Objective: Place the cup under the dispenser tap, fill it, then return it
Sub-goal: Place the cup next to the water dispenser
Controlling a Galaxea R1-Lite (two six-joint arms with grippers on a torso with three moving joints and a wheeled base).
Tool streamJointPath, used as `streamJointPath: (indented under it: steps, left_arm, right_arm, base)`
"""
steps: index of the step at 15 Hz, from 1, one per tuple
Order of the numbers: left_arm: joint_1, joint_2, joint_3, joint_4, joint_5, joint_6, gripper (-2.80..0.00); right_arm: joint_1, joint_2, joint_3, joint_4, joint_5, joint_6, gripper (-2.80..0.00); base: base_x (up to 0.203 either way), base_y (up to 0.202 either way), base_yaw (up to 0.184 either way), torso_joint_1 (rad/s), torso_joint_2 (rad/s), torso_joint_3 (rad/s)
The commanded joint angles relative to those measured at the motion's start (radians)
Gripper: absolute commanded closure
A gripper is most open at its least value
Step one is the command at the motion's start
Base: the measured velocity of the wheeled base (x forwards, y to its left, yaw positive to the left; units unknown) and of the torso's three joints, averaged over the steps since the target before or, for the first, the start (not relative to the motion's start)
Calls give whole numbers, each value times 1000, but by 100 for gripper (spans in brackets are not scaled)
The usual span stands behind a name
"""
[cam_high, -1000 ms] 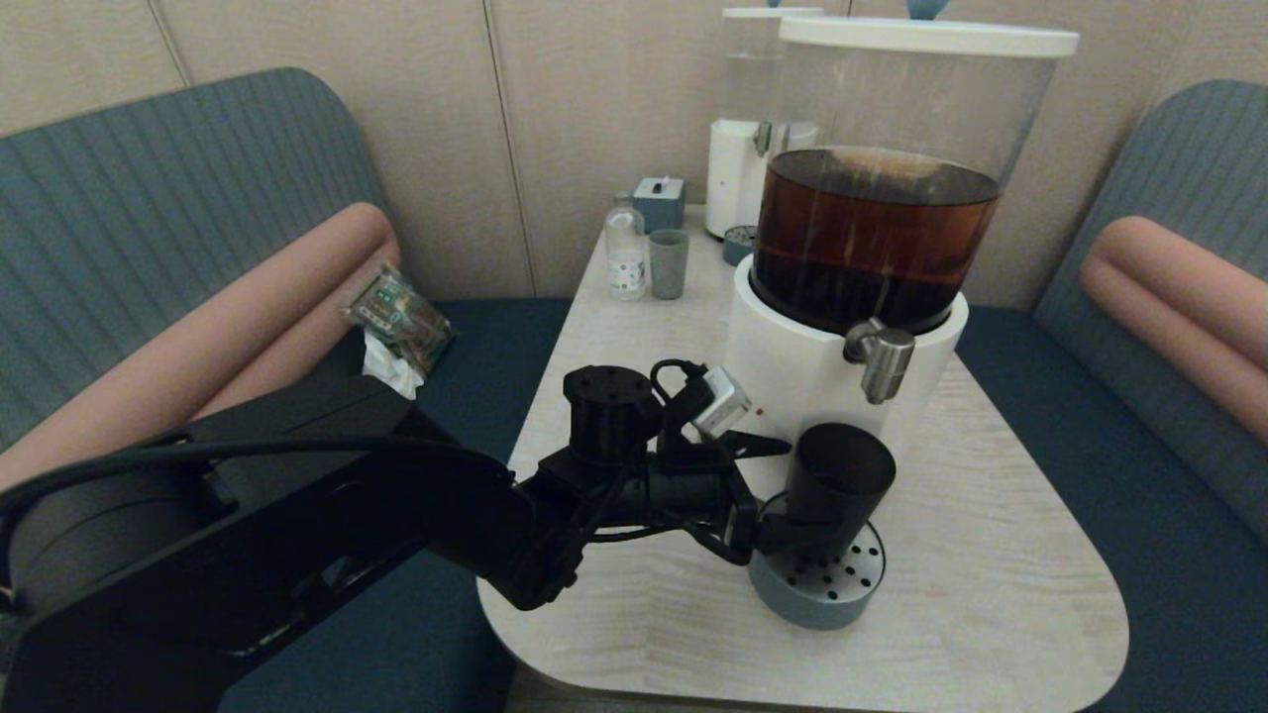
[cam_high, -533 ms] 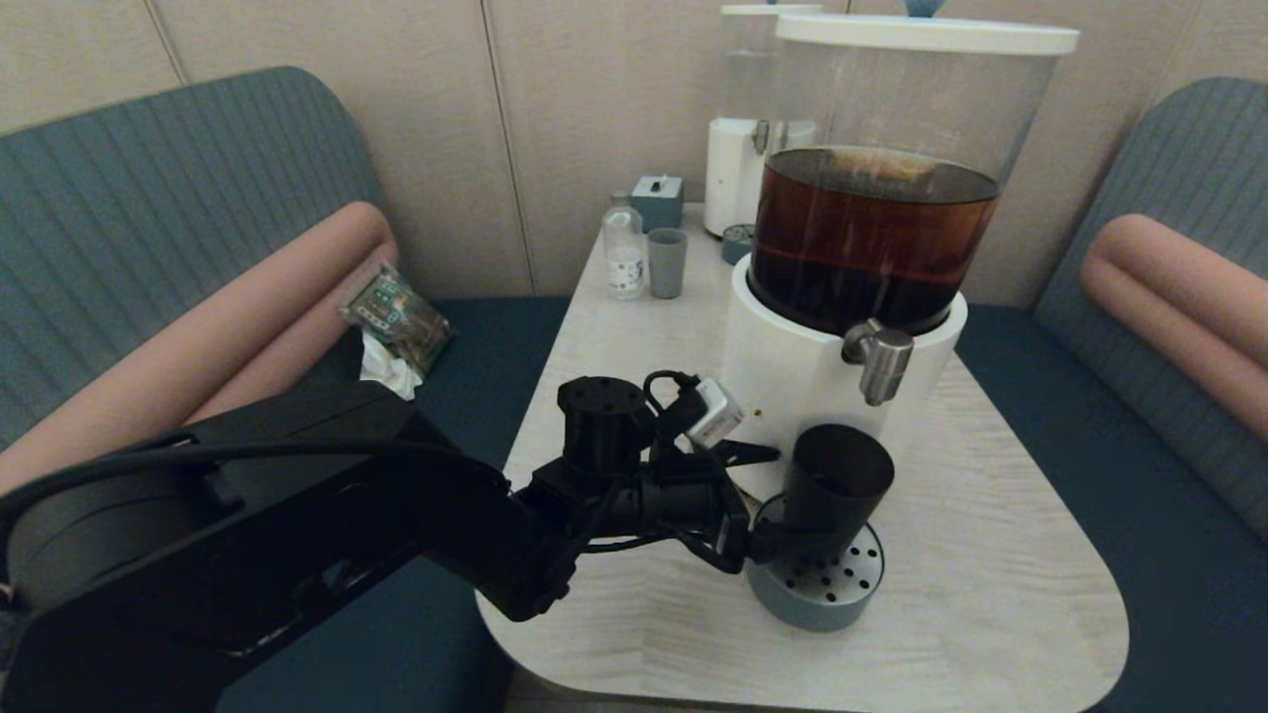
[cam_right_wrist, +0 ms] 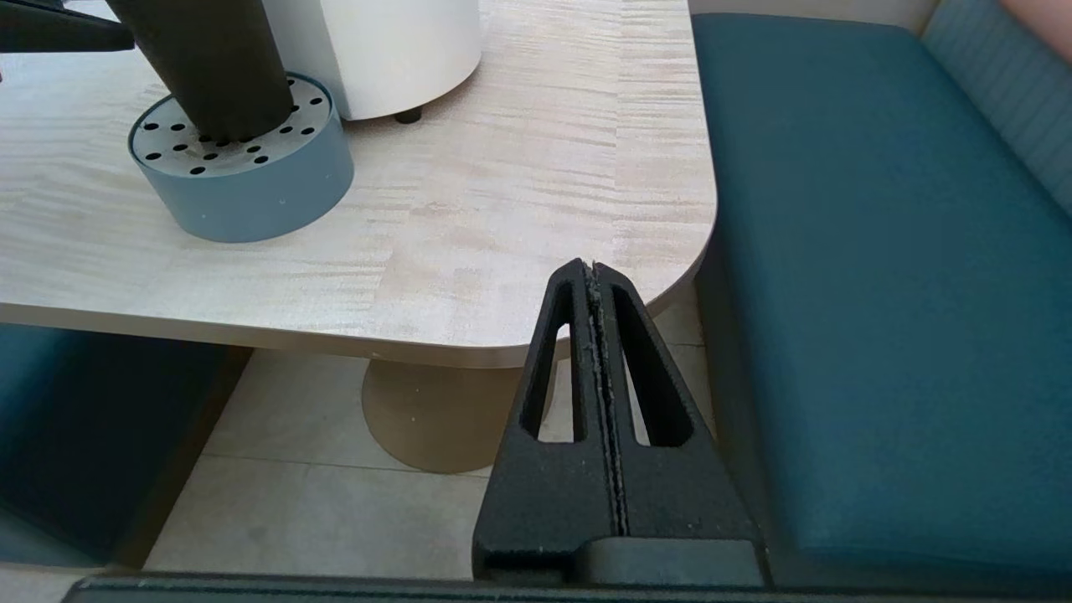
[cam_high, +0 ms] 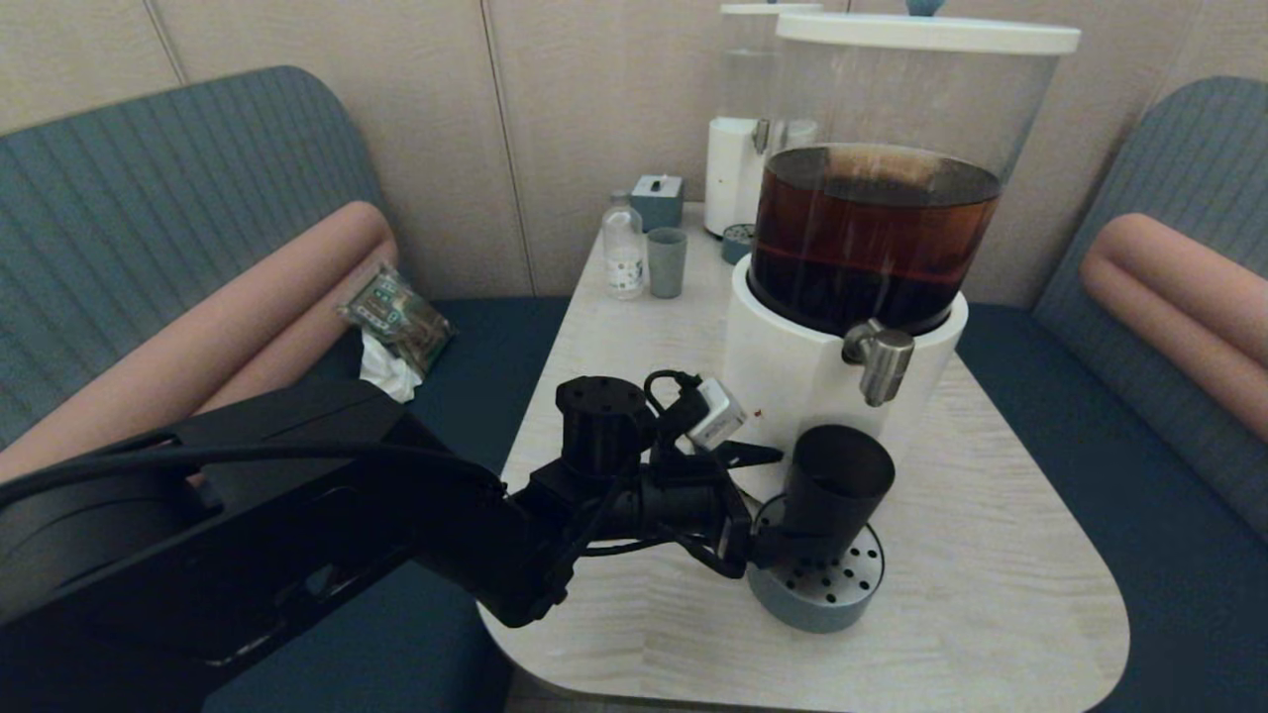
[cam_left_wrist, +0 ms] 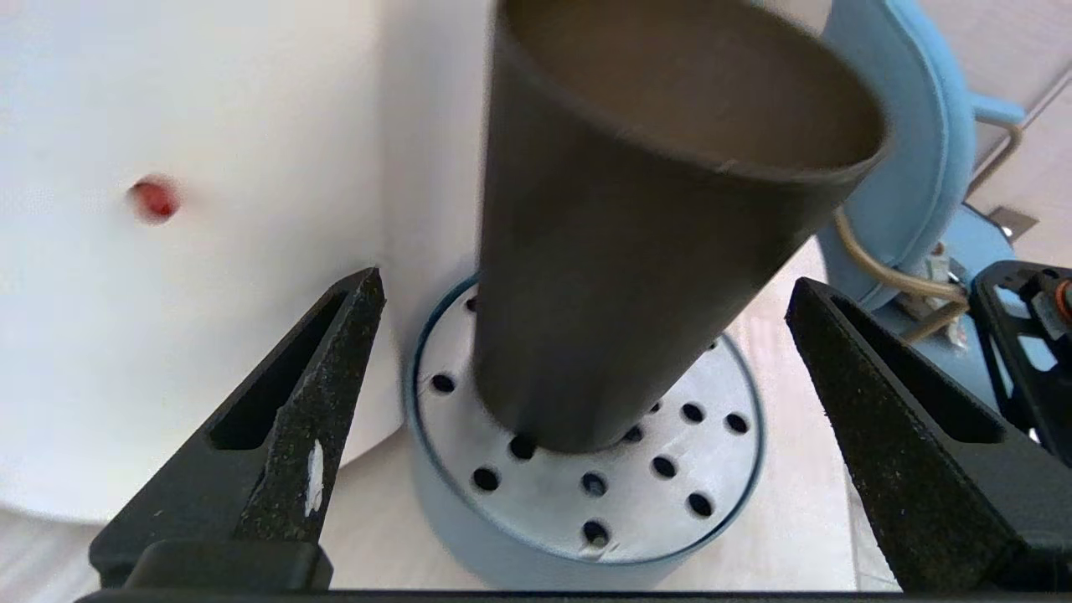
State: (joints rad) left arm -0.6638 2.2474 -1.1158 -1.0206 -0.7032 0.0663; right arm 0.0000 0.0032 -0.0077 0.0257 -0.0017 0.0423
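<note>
The right gripper (cam_right_wrist: 599, 276) is parked off the near table (cam_high: 991, 594) corner, above the floor, with its fingers pressed together. On the table, the left gripper (cam_high: 768, 495) is spread wide on either side of the cup (cam_high: 832, 490), with neither finger touching the wall in the left wrist view. The cup stands on the perforated drip tray (cam_high: 827, 594), against the dispenser (cam_high: 792, 366) base, with its mouth below the tap (cam_high: 877, 356). No liquid is visible in the cup. Judged from its thin plastic wall, the cup is light, smooth and slightly flexible, and it tips easily while empty. Once filled it becomes heavier and can spill. The taper favours a moderate grip at mid-height, with the cup held upright. Compared with one second ago, the left gripper sits slightly nearer the robot, and the cup position is unchanged. A small cup (cam_high: 667, 262) and a bottle (cam_high: 624, 248) stand at the far edge.
</note>
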Motion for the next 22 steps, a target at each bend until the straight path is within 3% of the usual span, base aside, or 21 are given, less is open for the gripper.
streamJointPath:
  steps: [1,22]
  left_arm:
    - [-7,-3,-6,-1,3,0,-280]
    - [-39,32,-96,50,39,-2,-280]
  right_arm:
    - [0,1,0,0,0,1,0]
    - [0,1,0,0,0,1,0]
  base:
    - [0,0,0,0,0,0]
    - [0,0,0,0,0,0]
